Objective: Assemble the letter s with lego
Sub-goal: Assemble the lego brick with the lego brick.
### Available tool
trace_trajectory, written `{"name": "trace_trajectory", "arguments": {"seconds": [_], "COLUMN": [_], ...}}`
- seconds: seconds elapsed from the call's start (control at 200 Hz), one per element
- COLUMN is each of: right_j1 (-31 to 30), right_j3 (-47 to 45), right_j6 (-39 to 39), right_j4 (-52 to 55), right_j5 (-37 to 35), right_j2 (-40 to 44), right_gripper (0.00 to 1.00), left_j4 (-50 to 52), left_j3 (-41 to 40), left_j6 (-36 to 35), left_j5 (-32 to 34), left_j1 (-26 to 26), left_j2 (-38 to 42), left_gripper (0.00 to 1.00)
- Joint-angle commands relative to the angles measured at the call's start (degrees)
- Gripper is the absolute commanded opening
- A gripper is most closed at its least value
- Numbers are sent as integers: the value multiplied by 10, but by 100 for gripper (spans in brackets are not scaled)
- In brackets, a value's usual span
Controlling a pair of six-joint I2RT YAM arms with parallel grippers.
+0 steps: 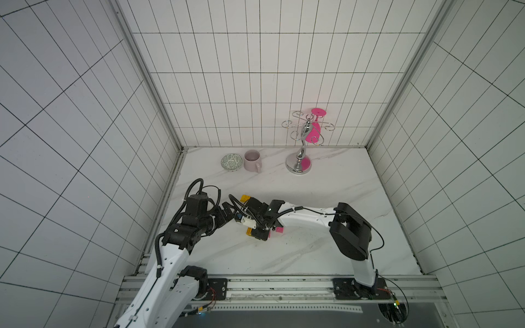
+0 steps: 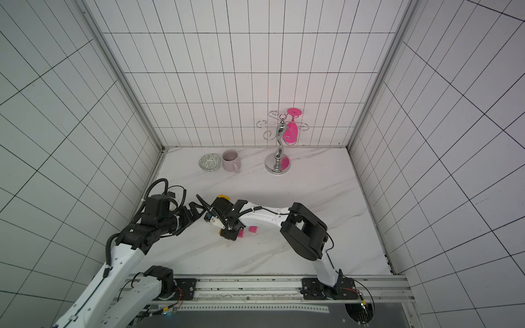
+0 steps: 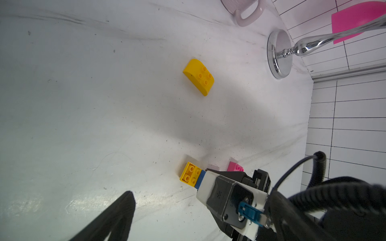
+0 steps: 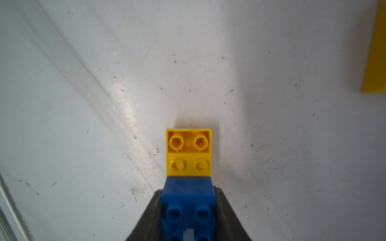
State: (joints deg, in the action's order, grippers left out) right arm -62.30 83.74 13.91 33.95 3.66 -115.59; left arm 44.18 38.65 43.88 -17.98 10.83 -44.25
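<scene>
Currently the right gripper (image 4: 188,193) clamps the blue brick (image 4: 188,210) on the table (image 1: 312,198), with the abutting yellow brick (image 4: 189,152) pointing left toward the wide-open, empty left gripper (image 1: 228,214); a pink brick (image 2: 252,229) lies just right.

A yellow brick (image 4: 188,154), blue brick (image 4: 188,200), pink brick (image 3: 235,167), lilac mug (image 1: 252,160), green-patterned bowl (image 1: 231,162), pink glass (image 1: 312,132) (grey-veined white table (image 1: 341,181))

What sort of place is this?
Likely a lab test cell dressed as a kitchen counter: white tiled walls, a marble-look tabletop with a mug and bowl, and robot arms bolted to an aluminium rail.
</scene>
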Motion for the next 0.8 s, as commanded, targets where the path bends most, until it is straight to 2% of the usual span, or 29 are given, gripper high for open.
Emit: {"name": "trace_trajectory", "arguments": {"seconds": [0.0, 0.08, 0.375, 0.48, 0.495, 0.525, 0.55, 0.6, 0.795], "right_j1": [-3, -2, 0, 3, 4, 6, 9, 17, 72], "right_j3": [-14, -12, 1, 10, 12, 15, 17, 16, -16], "right_j6": [11, 10, 9, 7, 6, 4, 3, -3, -34], "right_j4": [26, 26, 25, 33, 36, 41, 45, 50, 73], "right_j5": [-44, -50, -63, -59, -58, -53, -48, -38, 9], "right_j2": [-33, -26, 8, 25, 29, 38, 45, 64, 160], "right_gripper": [43, 49, 58, 71, 77, 80, 92, 100, 99], "left_j4": [3, 5, 11, 15, 16, 18, 18, 20, 24], "left_j3": [6, 9, 34, 51, 54, 59, 63, 69, 83], "left_j6": [-7, -8, -12, -15, -15, -15, -16, -16, -17], "left_j5": [13, 15, 16, 15, 14, 13, 11, 9, 7], "left_j1": [2, 3, 2, 0, -1, -1, -2, -3, -9], "left_j2": [5, 4, 0, 0, 0, -1, -2, -2, -3], "left_gripper": [98, 98, 98, 98, 98, 98, 98, 98, 98]}}
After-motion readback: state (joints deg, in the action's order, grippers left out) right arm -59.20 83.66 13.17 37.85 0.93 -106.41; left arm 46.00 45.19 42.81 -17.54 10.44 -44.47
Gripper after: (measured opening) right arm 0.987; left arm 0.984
